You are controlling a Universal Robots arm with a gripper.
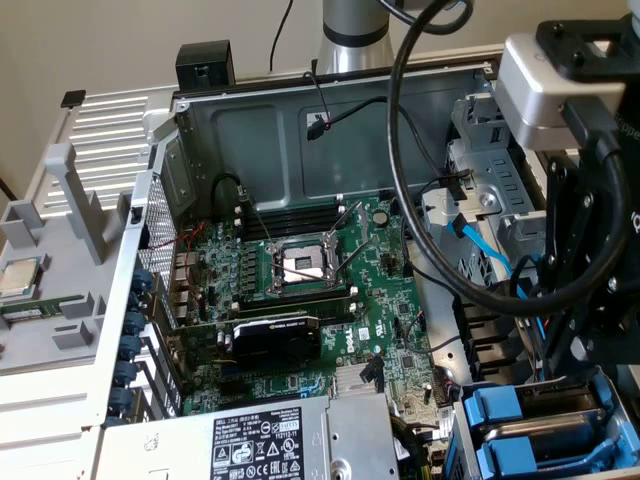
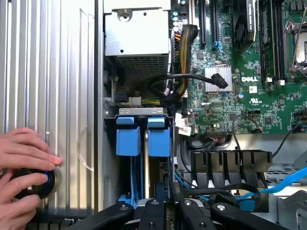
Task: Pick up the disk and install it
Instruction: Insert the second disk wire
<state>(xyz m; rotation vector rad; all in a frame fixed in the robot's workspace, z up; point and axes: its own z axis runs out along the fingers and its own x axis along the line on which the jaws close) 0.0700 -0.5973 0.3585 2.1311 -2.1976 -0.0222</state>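
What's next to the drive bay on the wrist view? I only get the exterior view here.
Observer: A person's hands lie on a ribbed silver metal panel beside the silver metal drive bay.
Operator: Are they on anything?
Observer: Yes, they close around a round black hand controller with a blue ring resting on that panel.
Operator: Anything between them and the bay?
Observer: A shallow curved recess in the panel.
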